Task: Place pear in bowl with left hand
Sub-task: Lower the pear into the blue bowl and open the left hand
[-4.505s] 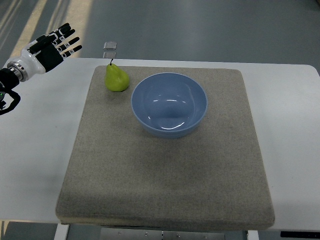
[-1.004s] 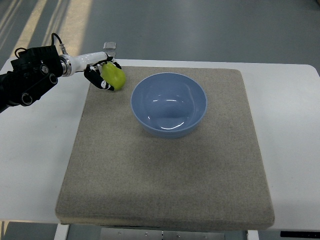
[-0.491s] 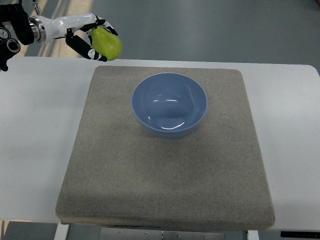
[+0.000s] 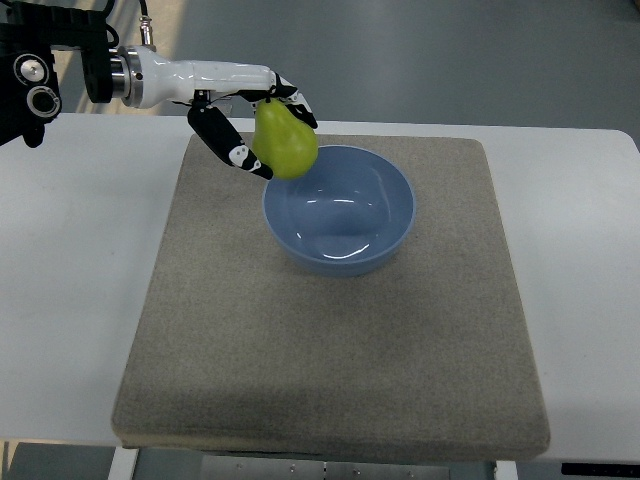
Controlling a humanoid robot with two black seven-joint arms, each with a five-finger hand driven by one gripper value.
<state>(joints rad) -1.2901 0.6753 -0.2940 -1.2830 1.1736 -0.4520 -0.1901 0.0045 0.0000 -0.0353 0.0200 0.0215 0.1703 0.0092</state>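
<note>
The green pear (image 4: 286, 141) is up off the mat, wrapped in the left hand (image 4: 250, 125), whose black-and-white fingers (image 4: 228, 143) curl around it with the thumb along its left side. It hangs right over the left rim of the blue bowl (image 4: 340, 210), which sits just below and to the right of the hand on the grey mat (image 4: 330, 350) covering the white table (image 4: 70, 270).
</note>
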